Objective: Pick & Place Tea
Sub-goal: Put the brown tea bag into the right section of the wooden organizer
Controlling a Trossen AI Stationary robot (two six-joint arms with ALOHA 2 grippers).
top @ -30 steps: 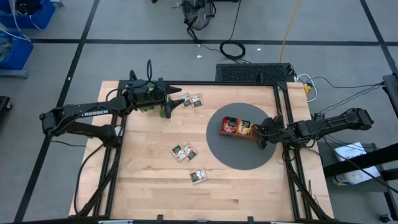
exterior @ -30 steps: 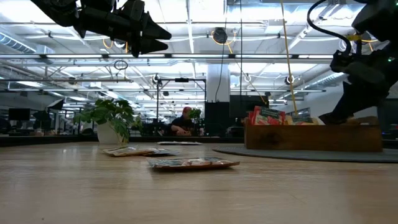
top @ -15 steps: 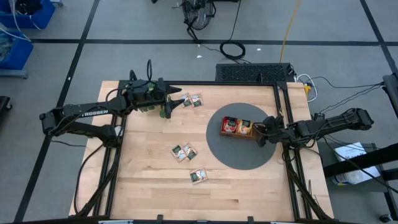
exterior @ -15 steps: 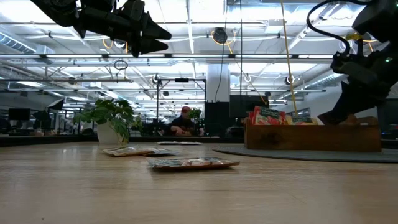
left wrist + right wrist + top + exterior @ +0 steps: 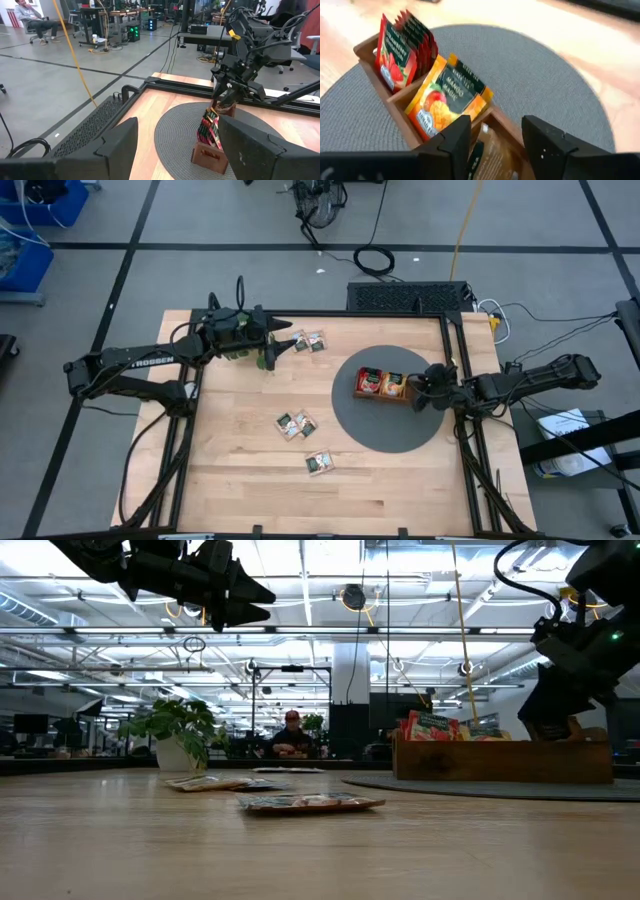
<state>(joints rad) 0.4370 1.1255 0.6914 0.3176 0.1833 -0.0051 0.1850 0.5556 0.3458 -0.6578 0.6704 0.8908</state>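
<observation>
With a white-green paper tea sachet (image 5: 492, 150) just dropped into the long brown wooden tray (image 5: 384, 397) on the round grey mat (image 5: 385, 430) near the table's right edge, the right gripper (image 5: 428, 390), fingers spread over that end compartment, is best lifted straight up, while the left gripper (image 5: 287, 336), also spread, waits above the far-left corner.

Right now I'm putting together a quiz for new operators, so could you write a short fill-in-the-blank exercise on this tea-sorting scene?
1. The wooden tray stands on a round ____ mat.
2. In the tray, the red sachets fill the end compartment and the ____ sachets the middle one.
3. The right gripper hovers with open fingers over the tray's ____ compartment.
4. Several loose sachets lie flat on the bare ____.

Missing words: grey; orange; third; table
</observation>
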